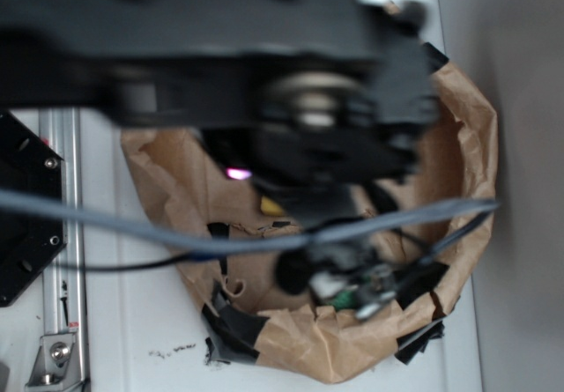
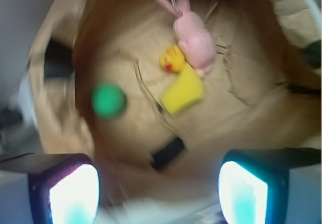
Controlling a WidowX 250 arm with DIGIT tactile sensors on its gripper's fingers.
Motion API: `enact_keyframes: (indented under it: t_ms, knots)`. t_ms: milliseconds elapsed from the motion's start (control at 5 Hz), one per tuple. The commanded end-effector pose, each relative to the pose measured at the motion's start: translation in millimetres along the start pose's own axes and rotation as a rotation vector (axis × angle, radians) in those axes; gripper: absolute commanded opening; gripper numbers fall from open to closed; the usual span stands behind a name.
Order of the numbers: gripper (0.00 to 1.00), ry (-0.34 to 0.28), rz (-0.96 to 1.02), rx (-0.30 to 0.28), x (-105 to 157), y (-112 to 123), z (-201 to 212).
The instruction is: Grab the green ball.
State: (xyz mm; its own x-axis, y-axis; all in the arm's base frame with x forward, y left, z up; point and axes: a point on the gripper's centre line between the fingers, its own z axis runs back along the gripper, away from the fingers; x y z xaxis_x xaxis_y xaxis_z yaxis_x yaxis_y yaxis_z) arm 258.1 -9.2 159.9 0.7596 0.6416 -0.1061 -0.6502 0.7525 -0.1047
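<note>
Your gripper (image 2: pixel 158 189) hangs wide open and empty above the paper bag (image 2: pixel 251 83), the green ball (image 2: pixel 108 100) lying off to one side near its wall, so descending straight risks missing it.

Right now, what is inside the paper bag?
Wrist view shows green ball, yellow duck, yellow sponge block and pink bunny in the paper bag. Exterior view: arm covers most.
</note>
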Motion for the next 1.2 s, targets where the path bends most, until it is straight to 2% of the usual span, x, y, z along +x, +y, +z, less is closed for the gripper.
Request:
enact_keyframes:
  t_ms: [0,200,400,600,800,1000]
  knots:
    - [1.00,-0.033,0.242,-0.026,37,-14,-53]
    - [1.00,0.029,0.339,-0.045,42,-11,-77]
    - [1.00,0.120,0.365,-0.071,20,-35,-96]
    - [1.00,0.233,0.387,-0.080,-8,-47,-113]
    - [0.00,0.345,0.478,-0.065,-43,-57,-121]
    - [0.00,0.342,0.490,-0.057,-46,-51,-120]
